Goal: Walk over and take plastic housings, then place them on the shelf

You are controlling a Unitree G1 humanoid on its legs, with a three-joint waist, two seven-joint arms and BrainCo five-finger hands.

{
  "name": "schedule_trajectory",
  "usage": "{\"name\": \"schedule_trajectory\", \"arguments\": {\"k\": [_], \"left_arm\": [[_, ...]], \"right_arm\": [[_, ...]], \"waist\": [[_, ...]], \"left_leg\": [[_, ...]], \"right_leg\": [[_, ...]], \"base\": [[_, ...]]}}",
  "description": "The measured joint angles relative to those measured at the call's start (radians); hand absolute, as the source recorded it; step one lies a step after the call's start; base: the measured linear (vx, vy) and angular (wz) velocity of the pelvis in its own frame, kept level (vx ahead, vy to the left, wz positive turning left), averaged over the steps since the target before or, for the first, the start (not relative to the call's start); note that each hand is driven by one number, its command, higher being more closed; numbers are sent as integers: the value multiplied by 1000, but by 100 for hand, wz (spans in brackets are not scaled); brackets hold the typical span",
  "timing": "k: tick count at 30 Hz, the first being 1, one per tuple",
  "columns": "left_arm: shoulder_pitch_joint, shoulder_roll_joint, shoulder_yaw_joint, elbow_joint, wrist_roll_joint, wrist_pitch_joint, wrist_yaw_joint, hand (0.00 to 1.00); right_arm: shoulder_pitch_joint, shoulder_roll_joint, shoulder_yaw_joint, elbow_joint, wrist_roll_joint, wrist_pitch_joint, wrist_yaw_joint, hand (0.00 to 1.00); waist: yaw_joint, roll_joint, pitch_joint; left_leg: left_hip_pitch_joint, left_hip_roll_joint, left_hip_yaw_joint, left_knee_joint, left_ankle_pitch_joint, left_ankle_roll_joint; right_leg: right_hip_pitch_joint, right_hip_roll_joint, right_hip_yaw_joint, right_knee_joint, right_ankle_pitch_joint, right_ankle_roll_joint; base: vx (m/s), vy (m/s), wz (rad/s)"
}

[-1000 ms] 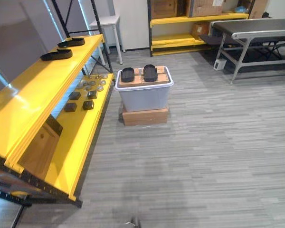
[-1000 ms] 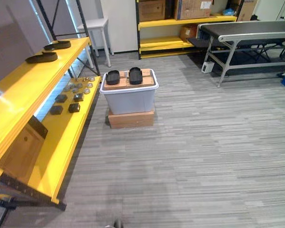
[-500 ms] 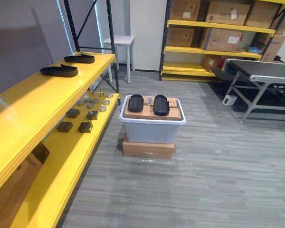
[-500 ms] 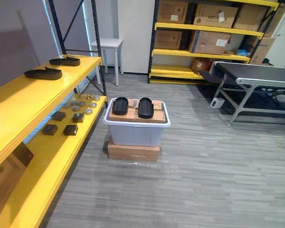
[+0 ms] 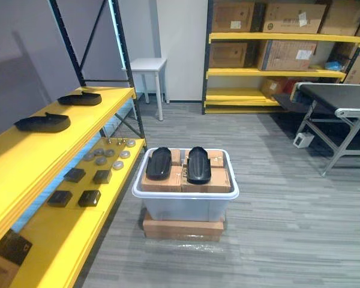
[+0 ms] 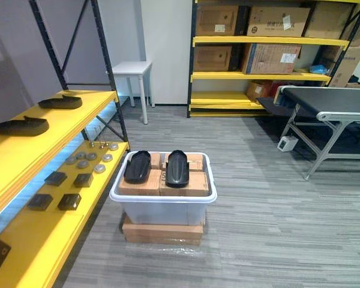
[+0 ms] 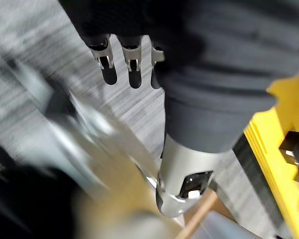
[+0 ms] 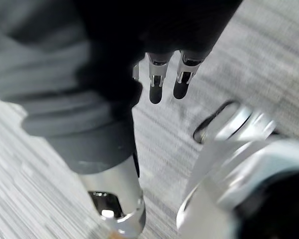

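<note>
Long yellow shelf rack [image 5: 54,144] runs along the robot's left. Its upper deck already carries two flat black shells [image 5: 43,123], and the lower deck holds small dark square blocks [image 5: 89,198] and round silver discs [image 5: 108,157]. Dead ahead on the grey floor is a translucent grey plastic bin with a white rim [image 5: 186,210], sitting on a flat brown cardboard box [image 5: 183,230] and just beside the rack's lower deck. The bin is packed with brown cartons [image 5: 213,179], and the two black oblong plastic housings lie on top of them, side by side and close together. Left housing [image 5: 159,163] is on the rack side, right housing [image 5: 198,164] is beside it. Both long axes run away from the robot, the left one skewed slightly. Left hand [image 7: 134,64] hangs over the floor, fingers straight and apart, holding nothing. Right hand [image 8: 156,82] is the same, fingers loose and empty. Both are well short of the bin, so the walk-up isn't finished. My read: the housings sit centred between the arms, so each hand is nearer its own-side housing. The reach is forward and down, with fingers closing across the short axis. Right housing is the first pick, though the drop-off deck is on the left arm's side.
</note>
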Motion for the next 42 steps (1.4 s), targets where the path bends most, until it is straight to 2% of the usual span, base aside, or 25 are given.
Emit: {"name": "schedule_trajectory", "arguments": {"k": [1,2,3,4,5,6,7,8,9,10,11,12,14,15,16,17,18,20,22,25,28,32,34,37,42], "left_arm": [[5,1,-17,7,1,1,1,0],[8,29,-49,22,2,1,5,0],[-4,55,-94,23,12,-1,7,0],[-15,72,-112,21,14,-2,7,0],[-36,90,-141,19,17,-4,6,0],[-43,95,-166,16,20,-6,8,0],[-43,100,-187,7,20,-9,9,0],[-44,108,-219,0,20,-9,13,0],[-52,121,-265,-3,19,-9,22,0],[-52,127,-295,-10,19,-10,24,0],[-52,133,-309,-25,18,-11,26,0],[-52,135,-320,-46,4,-20,31,0],[-65,137,-328,-75,-44,-38,46,0],[-75,145,-337,-85,-71,-51,57,0],[-78,152,-341,-93,-82,-57,58,0],[-77,121,-348,-82,-102,-59,60,0],[-61,98,-352,-80,-117,-61,58,0],[-50,75,-365,-77,-118,-60,59,0],[-54,62,-367,-78,-118,-61,57,0],[-71,62,-380,-77,-115,-64,58,0],[-111,68,-407,-79,-94,-72,66,0],[-196,80,-450,-92,-77,-81,96,0],[-233,79,-487,-109,-80,-92,112,0],[-251,85,-515,-108,-109,-107,132,0],[-275,102,-555,-95,-132,-119,150,0]], "right_arm": [[-7,-10,8,-3,0,-2,-1,0],[-17,-3,64,-9,-4,-6,-11,0],[-21,-1,154,-16,-24,-7,-13,0],[-21,1,188,-31,-40,-7,-15,0],[-21,4,255,-94,-67,-7,-26,0],[-18,3,315,-176,-90,-7,-39,0],[-14,4,377,-275,-124,-9,-52,0],[-15,4,423,-371,-147,-13,-59,0],[-8,2,465,-483,-204,-25,-72,0],[-1,2,486,-554,-238,-33,-85,0],[11,0,509,-616,-260,-44,-99,0],[29,0,531,-685,-288,-55,-116,0],[54,6,550,-776,-316,-67,-133,0],[73,13,551,-832,-347,-67,-144,0],[81,14,553,-852,-367,-69,-149,0],[71,-9,558,-870,-406,-68,-156,0],[73,-19,576,-923,-461,-69,-169,0],[67,-32,594,-1004,-509,-72,-181,0],[54,-33,592,-1037,-536,-80,-198,0],[-2,-30,591,-1038,-552,-82,-238,0],[-141,-27,592,-1031,-556,-80,-286,0],[-475,-47,564,-930,-577,-56,-398,0],[-679,-109,529,-811,-575,-20,-473,0],[-858,-220,512,-670,-560,1,-544,0],[-977,-369,512,-577,-528,15,-613,0]], "waist": [[1,2,-2],[16,-44,-9],[3,-59,-28],[0,-64,-33],[2,-68,-35],[4,-65,-34],[1,-65,-29],[-5,-56,-21],[-19,-54,-18],[-22,-56,-17],[-23,-56,-17],[-28,-52,-18],[-39,-55,-20],[-36,-75,-21],[-35,-93,-19],[-33,-51,-15],[-26,-33,-20],[-27,-4,-20],[-27,-5,-12],[-24,-4,15],[-9,2,75],[15,11,191],[36,34,247],[54,56,265],[58,79,281]], "left_leg": [[8,-29,1,-163,30,21],[23,-90,0,-247,114,96],[21,-118,-11,-274,112,105],[18,-124,-12,-278,108,111],[21,-130,-16,-284,90,114],[42,-134,-14,-312,56,111],[76,-140,-8,-358,41,106],[104,-142,-5,-390,42,105],[147,-143,-9,-421,45,104],[186,-146,-8,-446,49,101],[217,-145,-10,-463,58,96],[241,-138,-27,-478,69,88],[254,-133,-73,-506,83,66],[253,-148,-95,-522,92,48],[257,-163,-106,-527,90,37],[259,-128,-120,-539,102,2],[259,-105,-114,-560,107,-6],[262,-78,-115,-591,117,-22],[256,-70,-121,-600,125,-30],[243,-84,-139,-610,125,-30],[181,-104,-174,-586,126,-29],[63,-115,-206,-520,129,-24],[11,-117,-227,-489,130,-22],[-57,-119,-230,-472,133,-14],[-143,-119,-246,-410,118,7]], "right_leg": [[10,-11,-2,0,-6,20],[25,-56,0,1,-26,56],[20,-75,-12,5,11,80],[15,-77,-12,9,33,79],[-5,-81,-2,47,65,92],[-53,-86,3,147,69,103],[-139,-101,4,318,76,132],[-231,-110,28,485,96,213],[-304,-111,51,621,62,247],[-336,-118,42,651,33,239],[-350,-130,16,628,0,212],[-359,-134,-14,540,-20,189],[-381,-128,-10,334,-9,174],[-385,-125,30,138,93,151],[-395,-130,44,101,195,149],[-384,-100,24,110,189,135],[-385,-77,23,88,189,134],[-379,-46,14,53,191,130],[-366,-38,-8,19,199,118],[-340,-46,-36,-31,206,113],[-361,-67,-60,-62,234,117],[-430,-82,-81,-62,264,115],[-462,-84,-86,-60,280,112],[-523,-87,-85,-50,289,112],[-594,-92,-83,-12,290,111]], "base": [[591,268,-38],[517,219,3],[439,157,24],[534,219,51],[503,237,21],[567,296,-4],[331,176,-22],[387,175,-8],[366,87,10],[430,40,25],[398,-52,33],[366,-134,60],[316,-196,78],[267,-209,61],[311,-264,53],[290,-250,17],[275,-225,2],[211,-175,-6],[138,-104,16],[53,32,31],[-38,77,25],[-135,47,21],[-155,37,17],[-106,30,5],[-48,24,4]]}}
